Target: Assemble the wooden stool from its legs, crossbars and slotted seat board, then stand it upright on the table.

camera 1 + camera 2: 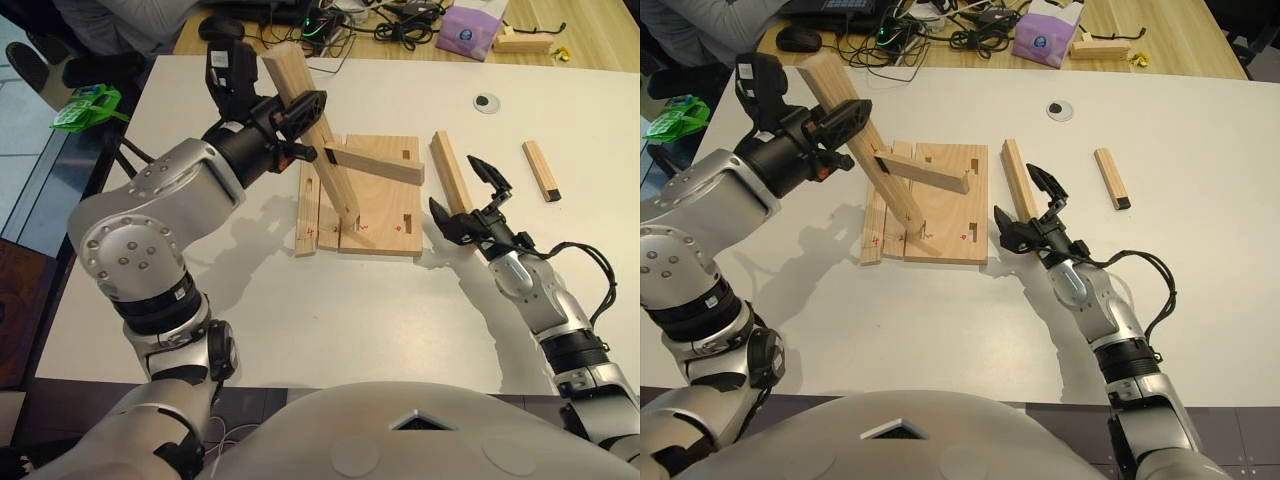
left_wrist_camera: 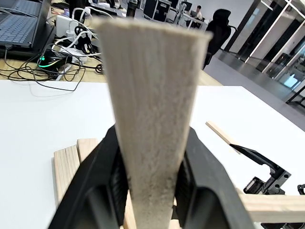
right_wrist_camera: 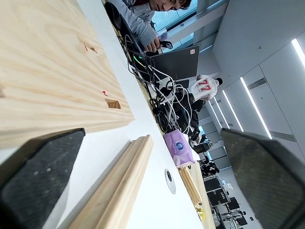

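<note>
Seen from the head, the left gripper (image 1: 298, 112) has its fingers clamped on the tilted pale wooden leg (image 1: 335, 180), whose foot meets the flat slotted seat board (image 1: 385, 215) on the white worktop (image 1: 300, 330); its wrist view shows a centred hold, so the leg wants straightening before it is pressed home; the right wrist view has the right gripper (image 3: 152, 157) low beside the board, fingers spread wide, well placed to brace it

Tilted leg (image 1: 340, 190) in left tool (image 1: 303, 112)

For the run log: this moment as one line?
left gripper shut on tilted pale wooden leg with crossbar, foot on flat slotted wooden seat board | right gripper open astride loose pale wooden leg
</note>
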Controlling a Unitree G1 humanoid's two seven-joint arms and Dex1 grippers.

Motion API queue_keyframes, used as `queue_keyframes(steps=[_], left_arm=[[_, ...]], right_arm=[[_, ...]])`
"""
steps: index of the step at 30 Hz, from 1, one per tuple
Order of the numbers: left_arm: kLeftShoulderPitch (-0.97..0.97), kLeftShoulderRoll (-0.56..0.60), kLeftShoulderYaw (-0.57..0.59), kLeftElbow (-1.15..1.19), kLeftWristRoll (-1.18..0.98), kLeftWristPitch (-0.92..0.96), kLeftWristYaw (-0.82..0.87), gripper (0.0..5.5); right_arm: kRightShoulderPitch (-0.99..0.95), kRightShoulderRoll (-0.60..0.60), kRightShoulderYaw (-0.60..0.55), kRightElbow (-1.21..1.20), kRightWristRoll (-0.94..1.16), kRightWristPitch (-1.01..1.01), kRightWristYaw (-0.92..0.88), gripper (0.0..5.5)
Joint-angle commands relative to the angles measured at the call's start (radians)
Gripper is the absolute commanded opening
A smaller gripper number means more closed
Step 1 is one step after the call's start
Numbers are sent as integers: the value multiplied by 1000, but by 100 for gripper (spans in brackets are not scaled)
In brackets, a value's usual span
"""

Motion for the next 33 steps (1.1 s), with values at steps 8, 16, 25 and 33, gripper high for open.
queue_keyframes(steps=[8, 16, 25, 33], left_arm=[[40, -38, -78, 23, 58, 13, -3, 103], [-7, -55, -103, 117, 151, -10, 0, 103], [-28, -90, -146, 241, 232, -24, -44, 103], [-80, -164, -181, 296, 305, -96, -78, 103]], right_arm=[[-21, 29, 17, 6, -16, 21, -26, 540], [-19, 37, 20, 0, -14, 27, -27, 540], [-32, 68, 49, 7, -19, 23, -43, 540], [-49, 80, 66, 20, -18, 15, -42, 540]])
